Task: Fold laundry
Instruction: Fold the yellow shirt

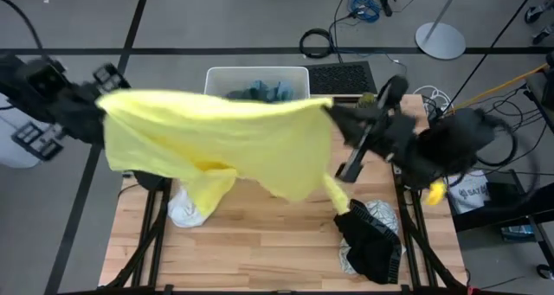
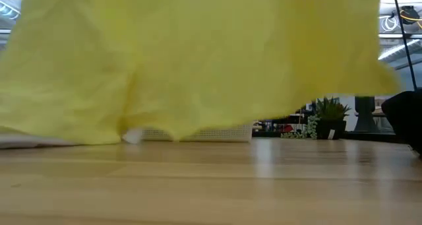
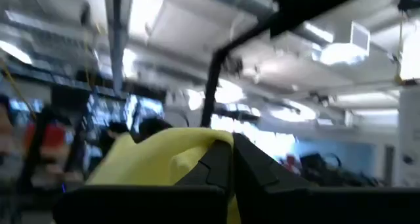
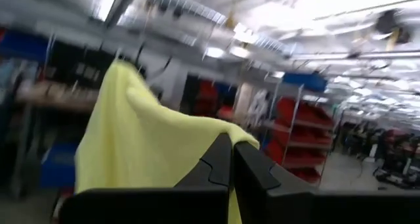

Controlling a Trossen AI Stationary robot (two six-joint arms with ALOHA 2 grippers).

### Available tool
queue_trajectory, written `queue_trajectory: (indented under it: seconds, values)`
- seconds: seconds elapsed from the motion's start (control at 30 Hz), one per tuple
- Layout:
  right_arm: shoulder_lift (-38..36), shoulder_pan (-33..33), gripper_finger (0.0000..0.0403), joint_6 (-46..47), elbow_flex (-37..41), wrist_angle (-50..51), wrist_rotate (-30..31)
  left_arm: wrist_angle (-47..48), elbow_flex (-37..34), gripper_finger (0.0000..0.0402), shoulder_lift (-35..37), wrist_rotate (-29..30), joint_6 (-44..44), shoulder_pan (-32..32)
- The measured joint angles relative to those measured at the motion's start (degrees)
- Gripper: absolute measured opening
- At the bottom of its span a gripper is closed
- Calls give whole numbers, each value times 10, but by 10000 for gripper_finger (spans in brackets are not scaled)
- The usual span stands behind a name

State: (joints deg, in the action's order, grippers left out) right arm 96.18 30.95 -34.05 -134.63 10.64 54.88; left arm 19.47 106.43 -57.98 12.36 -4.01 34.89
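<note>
A bright yellow garment [image 1: 216,139] hangs spread out above the table between my two grippers. My left gripper [image 1: 99,101] is shut on its upper left end and my right gripper [image 1: 332,113] on its upper right end. In the low view the yellow garment [image 2: 198,60] fills most of the picture, and its lower edge hangs close to the tabletop. A small white cloth [image 1: 186,210] lies on the table under its lower left part. A heap of black and grey-white patterned garments [image 1: 372,239] lies at the near right. My left gripper pinches the yellow garment's upper left edge [image 3: 197,145] between its two fingers, which slant upward. The cloth bunches at the fingertips and hangs down from there. My right gripper pinches the garment's upper right edge [image 4: 197,145] between its two fingers, also slanting upward. The top edge [image 1: 216,100] runs nearly straight between the two holds; how many layers are held I cannot tell.
A white tub [image 1: 257,73] with blue cloth [image 1: 260,92] inside stands at the table's far edge, behind the hanging garment. A keyboard [image 1: 342,77] lies to its right. Bare wood [image 1: 260,252] shows along the near middle of the table.
</note>
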Motion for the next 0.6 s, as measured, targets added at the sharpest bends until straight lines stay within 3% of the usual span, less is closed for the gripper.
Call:
queue_trajectory:
  seconds: [0.2, 0.3, 0.43, 0.6]
  values:
    - [3, 8, 0, 192, 0, 247, 2, 153, 0, 13, -18, -53, -99, 0]
    - [15, 19, 0, 280, 0, 343, 3, 201, 0, 13, -40, -112, -129, 1]
    - [35, 50, 0, 330, 1, 379, 2, 233, -1, 13, -78, -222, -135, 18]
    - [74, 107, 0, 362, 0, 374, 2, 282, -1, 13, -127, -242, -156, 64]
